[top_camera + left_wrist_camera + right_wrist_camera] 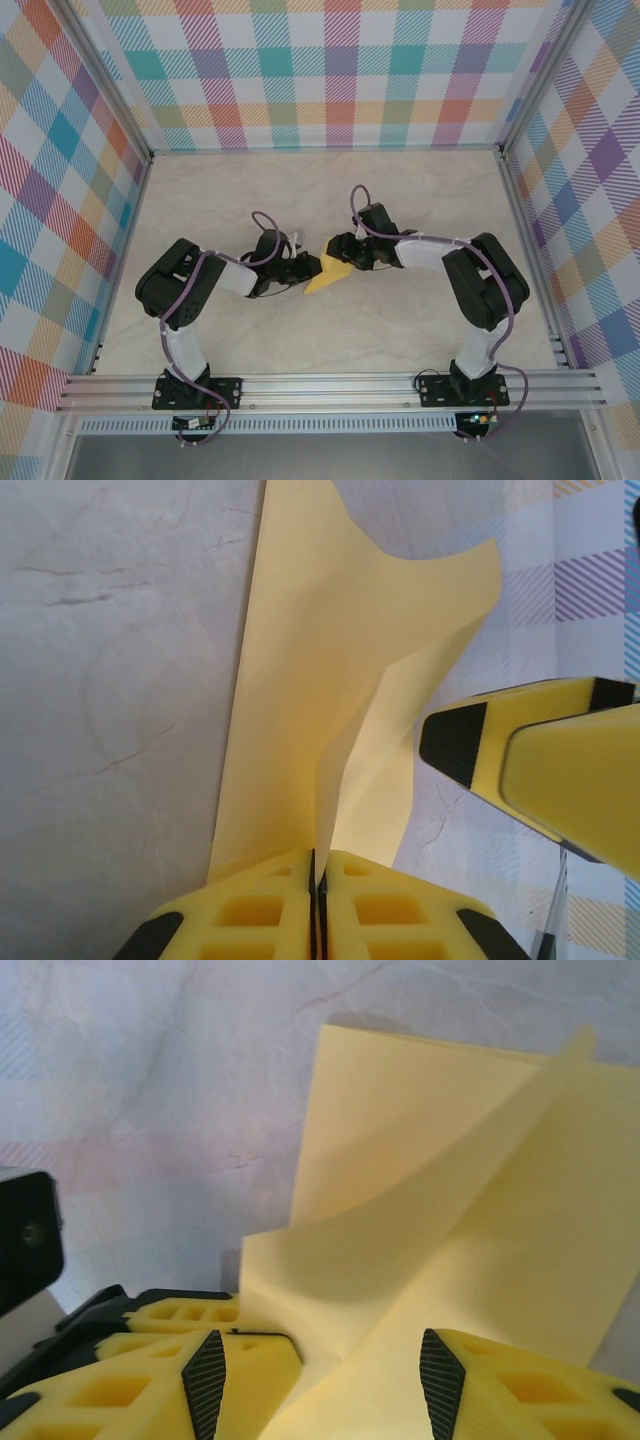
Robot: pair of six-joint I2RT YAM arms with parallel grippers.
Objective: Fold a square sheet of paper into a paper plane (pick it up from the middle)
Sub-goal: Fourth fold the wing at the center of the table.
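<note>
- Top external view: the square sheet of paper (329,274) sits near the middle of the table (430,200) as a small creased yellow wedge, its narrow end toward 7 o'clock. The left gripper (310,268) meets it from 9 o'clock, the right gripper (338,250) from 1 o'clock.
- Left wrist view: at 6 o'clock the left jaws are pressed together on the sheet's edge (a pinch too small to read from above). One layer rises flat toward 11 o'clock, and a second flap curls off toward 1 o'clock. At 3 o'clock a yellow, black-padded finger (530,750) of the right gripper is just beside that flap.
- Right wrist view: the right jaws stand partly apart, with a bowed flap running down between them. I cannot tell whether either pad touches it. A flat layer with a straight top edge lies behind, toward 12 o'clock.
</note>
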